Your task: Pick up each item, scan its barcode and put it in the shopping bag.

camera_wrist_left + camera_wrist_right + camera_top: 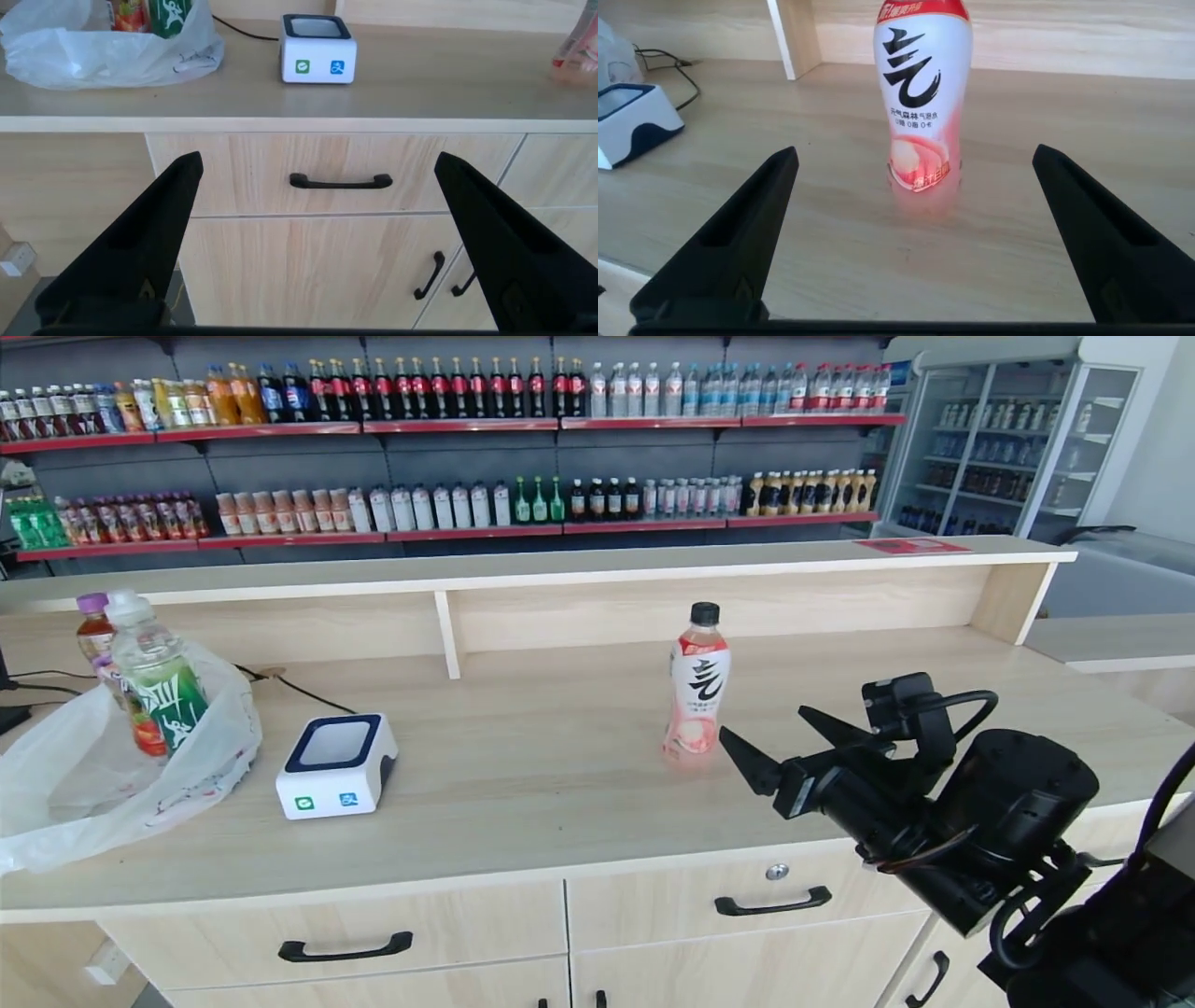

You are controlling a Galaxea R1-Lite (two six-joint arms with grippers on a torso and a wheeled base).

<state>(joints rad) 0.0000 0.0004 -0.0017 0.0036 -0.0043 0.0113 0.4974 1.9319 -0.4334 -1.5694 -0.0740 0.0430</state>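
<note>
- right hand (764, 722): matte black, two tapered wedge fingers (747, 763)
- right arm (1013, 803): black, rounded joint housing, looped black cables (971, 694)
- left hand (318, 159): same black wedge fingers

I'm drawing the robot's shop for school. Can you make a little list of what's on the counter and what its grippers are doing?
pink bottle: upright on the counter, not bagged yet
scanner: on the counter, between bag and pink bottle
bag: at the counter's left, two bottles inside
right gripper: fingers open, facing the pink bottle, not touching
left gripper: fingers open, low before a drawer
</note>
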